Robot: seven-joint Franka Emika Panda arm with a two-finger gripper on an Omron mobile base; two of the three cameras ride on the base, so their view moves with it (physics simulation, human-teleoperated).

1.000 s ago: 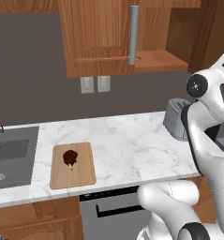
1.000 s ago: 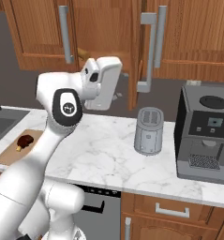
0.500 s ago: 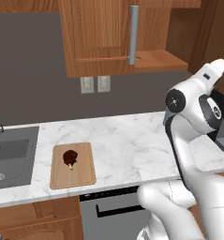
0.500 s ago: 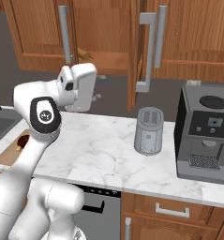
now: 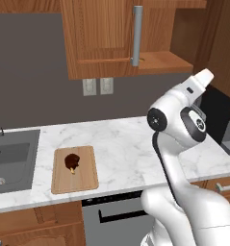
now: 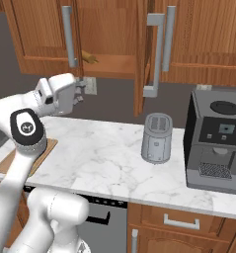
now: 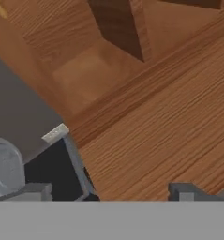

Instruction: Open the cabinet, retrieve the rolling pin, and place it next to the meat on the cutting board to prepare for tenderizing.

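Note:
The wall cabinet [image 6: 109, 29] has its right door [image 6: 139, 59] swung open, while the left door [image 5: 99, 33] is closed. On the shelf inside lies the tan rolling pin [image 6: 88, 57]. My gripper [image 6: 81, 93] hangs below the cabinet's bottom edge, under the rolling pin, open and empty. In the hand view the fingertips [image 7: 34, 190] stand far apart before wood panels. The cutting board [image 5: 74, 168] lies flat on the counter by the sink, with the dark meat [image 5: 71, 162] and its pale bone on it. My arm partly hides the cutting board [image 6: 20, 158] in the right base view.
A grey toaster [image 6: 156, 137] and a dark coffee machine [image 6: 216, 141] stand on the marble counter [image 5: 116, 153] to the right. A sink [image 5: 10, 161] is at the far left. The open door's bar handle [image 6: 156, 49] juts out over the counter. Lower cabinets and a dishwasher front sit below.
My arm has swung left, away from the open right door, and the hand has dropped a little below the cabinet's bottom edge. The gripper stays open and empty.

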